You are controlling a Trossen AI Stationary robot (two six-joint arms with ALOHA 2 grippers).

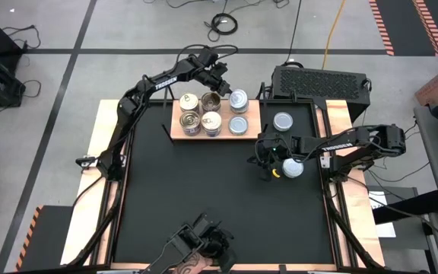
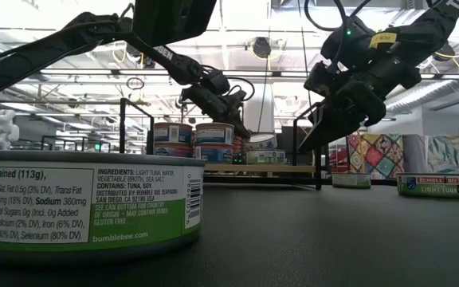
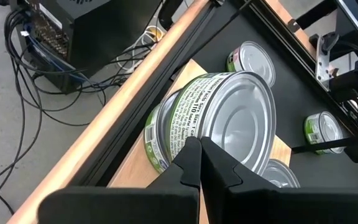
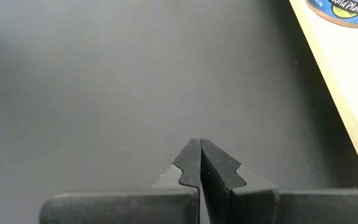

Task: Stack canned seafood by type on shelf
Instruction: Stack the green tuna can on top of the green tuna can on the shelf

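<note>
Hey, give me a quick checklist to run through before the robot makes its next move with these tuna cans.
1. Left claw shut and empty, over the shelf beside a silver-topped can: ok.
2. Right claw shut and empty over bare black table: ok, but must open before any grasp.
3. Loose cans left off the shelf, one behind the right arm, one beside the right claw: not ok.
4. Cans on shelf grouped by type: cannot tell.
5. Arms apart: ok.
</note>
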